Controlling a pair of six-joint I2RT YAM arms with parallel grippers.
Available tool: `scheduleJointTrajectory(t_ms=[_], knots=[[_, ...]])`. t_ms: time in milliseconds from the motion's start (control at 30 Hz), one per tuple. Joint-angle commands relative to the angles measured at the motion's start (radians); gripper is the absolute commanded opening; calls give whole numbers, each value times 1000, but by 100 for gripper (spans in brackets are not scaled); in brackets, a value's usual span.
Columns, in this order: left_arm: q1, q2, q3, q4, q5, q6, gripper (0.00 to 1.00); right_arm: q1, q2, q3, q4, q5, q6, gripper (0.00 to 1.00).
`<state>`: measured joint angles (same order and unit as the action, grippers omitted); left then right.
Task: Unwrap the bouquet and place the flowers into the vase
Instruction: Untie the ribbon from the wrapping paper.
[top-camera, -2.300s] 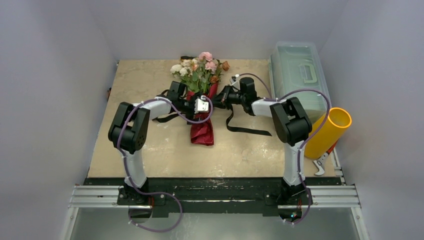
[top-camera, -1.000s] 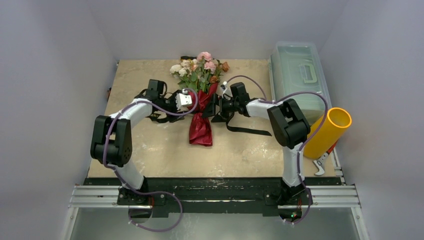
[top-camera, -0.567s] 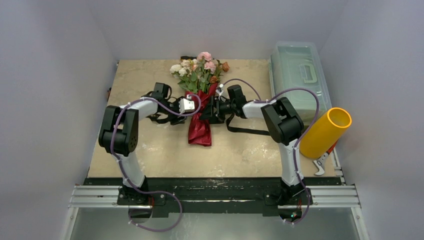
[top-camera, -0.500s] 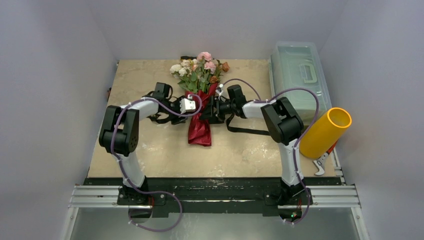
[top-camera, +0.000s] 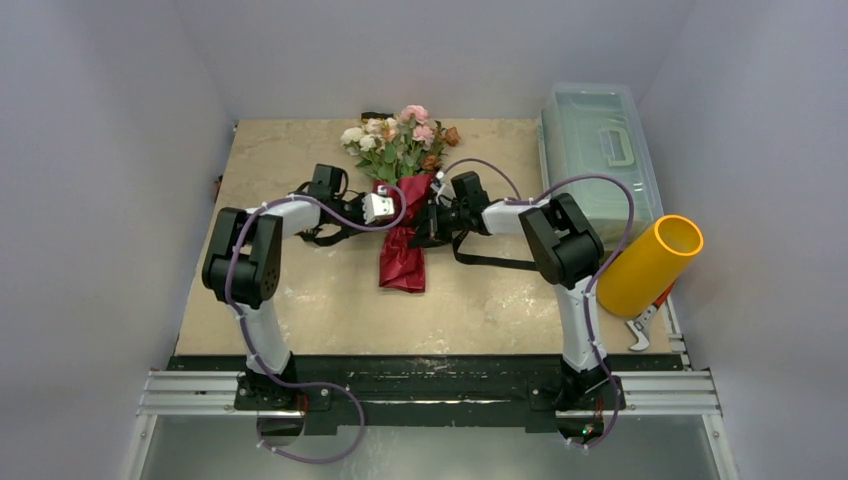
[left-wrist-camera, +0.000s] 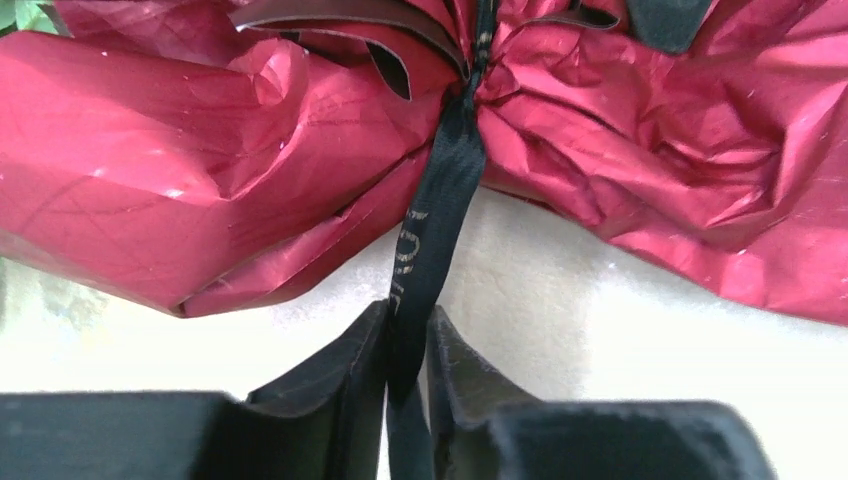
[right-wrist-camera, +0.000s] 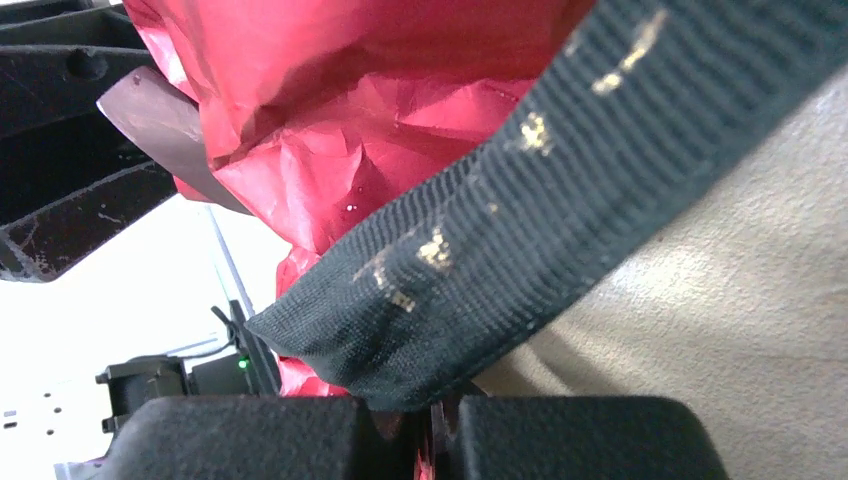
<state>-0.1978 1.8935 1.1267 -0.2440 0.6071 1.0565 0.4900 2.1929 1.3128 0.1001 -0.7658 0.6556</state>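
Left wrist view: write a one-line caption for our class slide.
Left gripper pinches the black ribbon tied around the crinkled maroon paper.

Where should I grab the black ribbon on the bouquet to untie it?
Probably a free tail of the black ribbon, approached sideways from either flank of the bouquet: the tails lie flat and thin, as the left end effector pinches one now.

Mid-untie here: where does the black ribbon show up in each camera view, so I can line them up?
Top external: black ribbon trails right of the maroon paper, near picture centre.
Left wrist: vertical strip at centre, running down between the left tool's fingers.
Right wrist: broad diagonal band, lower left to upper right, pinched in the right tool.
Shared landmark: the maroon paper.
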Motion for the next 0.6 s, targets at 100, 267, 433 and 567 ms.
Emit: scheduleJointTrajectory(t_ms=[100, 267, 433, 567], knots=[[-10, -40, 27, -42, 58, -79, 0, 5, 33, 48, -143, 120, -89, 0], [-45, -139, 30, -61, 130, -183, 0, 6, 19, 59, -191, 193, -101, 0], [-87, -198, 58, 20, 194, -387, 0, 7, 12, 65, -227, 237, -117, 0], [-101, -214, 86, 115, 240, -564, 0, 9, 11, 69, -241, 261, -123, 0]])
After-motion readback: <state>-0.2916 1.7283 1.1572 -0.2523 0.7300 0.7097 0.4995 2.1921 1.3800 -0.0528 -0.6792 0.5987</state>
